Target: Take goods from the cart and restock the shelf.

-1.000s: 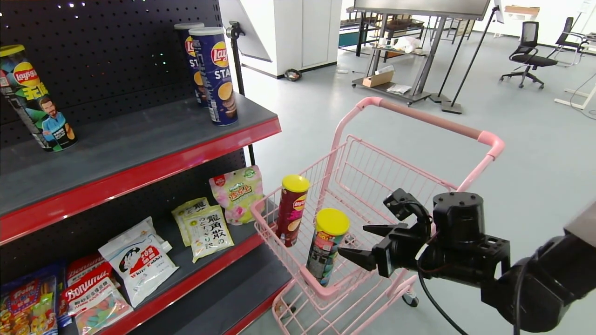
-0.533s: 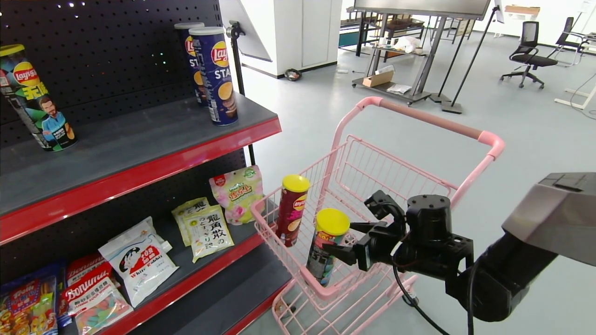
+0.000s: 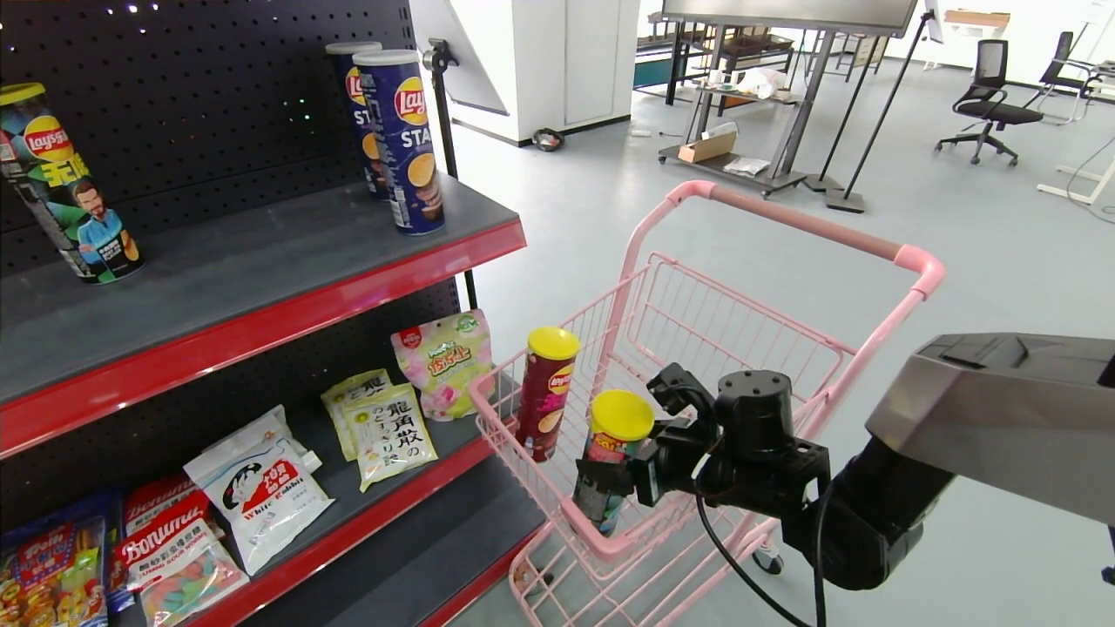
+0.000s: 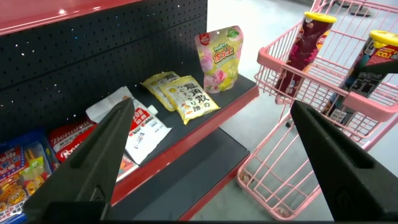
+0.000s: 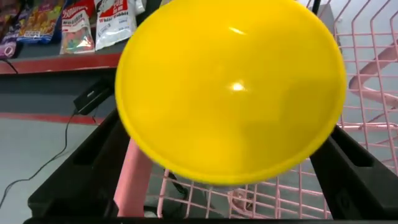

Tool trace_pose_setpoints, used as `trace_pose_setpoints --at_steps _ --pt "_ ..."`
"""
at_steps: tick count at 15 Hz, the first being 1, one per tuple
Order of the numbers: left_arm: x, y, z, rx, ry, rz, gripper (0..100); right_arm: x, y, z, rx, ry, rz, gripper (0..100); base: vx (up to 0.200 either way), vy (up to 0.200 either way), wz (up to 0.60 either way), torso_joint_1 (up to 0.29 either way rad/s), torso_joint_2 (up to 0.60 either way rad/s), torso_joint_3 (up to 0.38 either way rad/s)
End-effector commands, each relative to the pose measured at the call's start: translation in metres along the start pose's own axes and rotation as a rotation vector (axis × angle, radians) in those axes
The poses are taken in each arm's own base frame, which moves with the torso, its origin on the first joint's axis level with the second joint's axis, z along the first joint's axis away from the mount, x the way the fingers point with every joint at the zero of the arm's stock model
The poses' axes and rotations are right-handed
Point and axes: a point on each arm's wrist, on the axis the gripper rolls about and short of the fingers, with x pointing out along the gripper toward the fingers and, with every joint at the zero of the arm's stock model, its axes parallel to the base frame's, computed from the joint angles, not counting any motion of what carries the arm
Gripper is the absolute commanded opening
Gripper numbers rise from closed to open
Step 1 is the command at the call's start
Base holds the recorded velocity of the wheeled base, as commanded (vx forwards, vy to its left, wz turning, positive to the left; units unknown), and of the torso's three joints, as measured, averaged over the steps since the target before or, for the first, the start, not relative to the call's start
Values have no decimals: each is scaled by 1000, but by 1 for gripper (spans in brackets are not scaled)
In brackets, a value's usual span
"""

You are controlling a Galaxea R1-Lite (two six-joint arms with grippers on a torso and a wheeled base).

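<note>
The right gripper reaches in over the near front corner of the pink cart, its jaws spread and set on either side of a tall chip can with a yellow lid. One black finger lies across the front of the can's body below the lid, and the other is behind the can. Whether the pads press the can cannot be told. In the right wrist view the yellow lid sits between the two black fingers, which stand wider apart than the lid. The can stands upright inside the cart basket against its front rim. Just beside it, toward the shelf, a dark red can with a yellow lid also stands upright in the basket, apart from the gripper. The cart is parked beside the end of the shelf, its front corner close to the lower board. The left gripper is held out in front of the lower board, jaws wide apart and holding nothing; its view takes in the cart and both cans. On the lower board lie several snack bags, with a pale green and pink pouch propped against the pegboard nearest the cart. On the upper grey board two blue cans stand near the end closest to the cart, one behind the other, and a colourful can stands far along the board, well apart from them.
</note>
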Motion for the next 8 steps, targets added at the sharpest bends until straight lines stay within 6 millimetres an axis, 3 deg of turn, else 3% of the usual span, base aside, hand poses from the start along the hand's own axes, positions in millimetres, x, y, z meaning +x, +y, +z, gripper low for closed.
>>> trace_pose_setpoints --at_steps 1,8 --pt "0 0 0 0 1 0 100 7 -2 -1 8 -3 1 100 0 0 0 0 0 0" --pt "0 0 0 2 1 0 100 17 -9 -11 9 -37 -9 100 0 0 0 0 0 0"
